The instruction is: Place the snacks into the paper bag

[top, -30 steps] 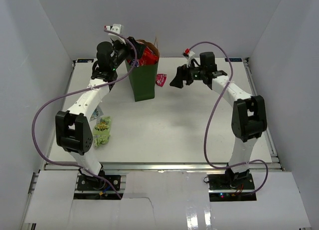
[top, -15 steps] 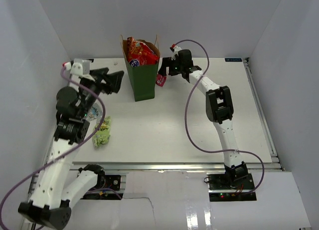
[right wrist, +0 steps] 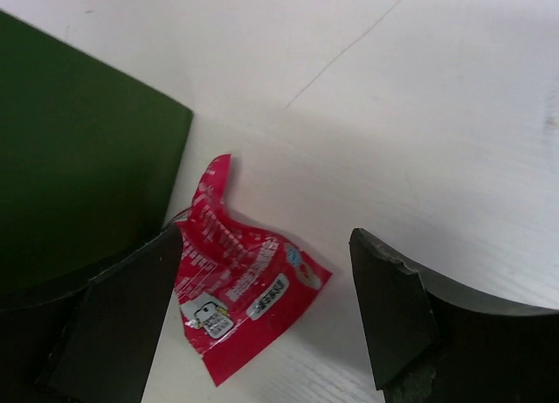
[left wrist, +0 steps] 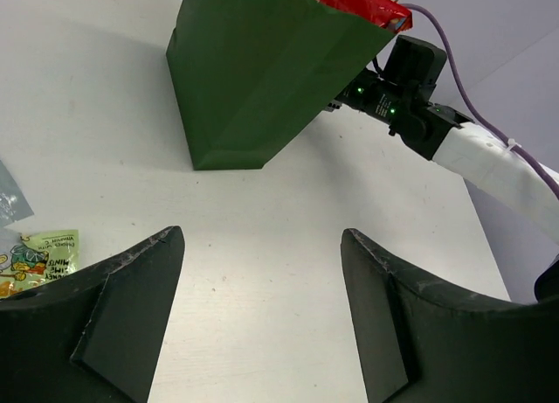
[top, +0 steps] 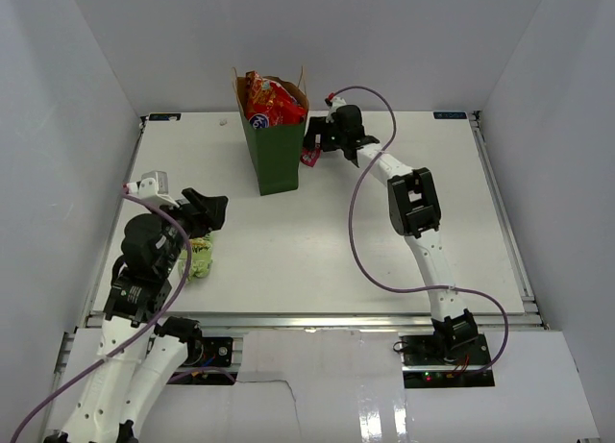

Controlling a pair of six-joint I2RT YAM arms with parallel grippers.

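Note:
The dark green paper bag (top: pixel 277 155) stands upright at the back of the table with red crinkly bags (top: pixel 271 102) sticking out of its top; it also shows in the left wrist view (left wrist: pixel 262 71) and the right wrist view (right wrist: pixel 79 167). A small pink-red packet (right wrist: pixel 240 285) lies on the table right beside the bag (top: pixel 309 155). My right gripper (right wrist: pixel 262 307) is open, its jaws on either side of this packet, low over the table. My left gripper (top: pixel 207 212) is open and empty, at the left over a light green packet (top: pixel 200 258), also in the left wrist view (left wrist: pixel 39 256).
A silvery packet corner (left wrist: pixel 10 202) lies at the left edge beside the green packet. White walls enclose the table on three sides. The right arm's purple cable (top: pixel 365 222) loops over the table's middle right.
My left arm has swung back from the bag's top to the front left, over the green packet. My right gripper has moved left and down to the pink-red packet beside the bag.

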